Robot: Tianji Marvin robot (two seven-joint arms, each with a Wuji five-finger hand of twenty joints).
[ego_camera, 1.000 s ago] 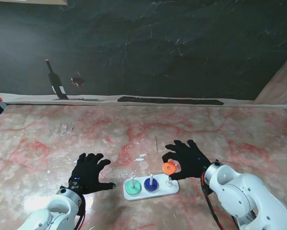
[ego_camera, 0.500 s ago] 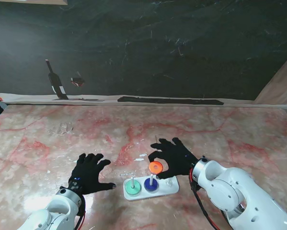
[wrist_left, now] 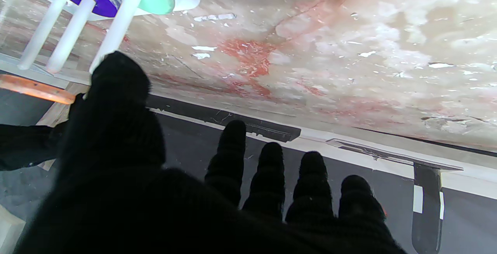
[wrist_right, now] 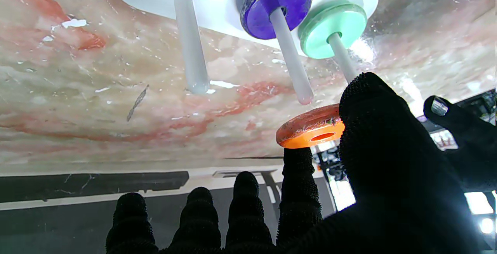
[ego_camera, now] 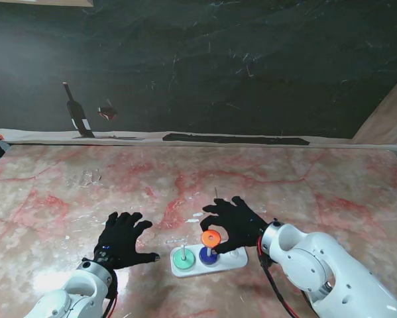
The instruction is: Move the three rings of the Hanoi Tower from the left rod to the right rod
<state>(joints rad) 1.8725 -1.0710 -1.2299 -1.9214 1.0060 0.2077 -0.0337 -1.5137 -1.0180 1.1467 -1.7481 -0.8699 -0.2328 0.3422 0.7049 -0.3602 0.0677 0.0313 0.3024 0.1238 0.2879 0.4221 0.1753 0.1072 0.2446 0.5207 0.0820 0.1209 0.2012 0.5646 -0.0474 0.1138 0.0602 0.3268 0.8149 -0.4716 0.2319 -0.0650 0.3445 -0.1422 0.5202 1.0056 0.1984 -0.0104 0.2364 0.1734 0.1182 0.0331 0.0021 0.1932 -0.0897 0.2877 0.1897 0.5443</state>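
The white base [ego_camera: 232,260] lies on the table close to me with three upright rods. A green ring [ego_camera: 183,261] sits on its left rod and a blue ring [ego_camera: 208,257] on the middle rod; the right rod [wrist_right: 189,32] is bare. My right hand [ego_camera: 236,222] holds an orange ring [ego_camera: 211,238], pinched between thumb and forefinger just over the tip of the middle rod [wrist_right: 291,63]. In the right wrist view the orange ring [wrist_right: 310,126] hangs free of the rod tips. My left hand [ego_camera: 122,238] hovers open above the table, left of the base.
The marble table [ego_camera: 304,185] stretches away from me to a dark wall. A wooden board [ego_camera: 387,119] leans at the far right. A strip of pale edging [ego_camera: 185,138] runs along the table's far side.
My right hand has carried the orange ring leftward, from over the right rod to over the middle rod, and a little lower. The left hand has not moved.
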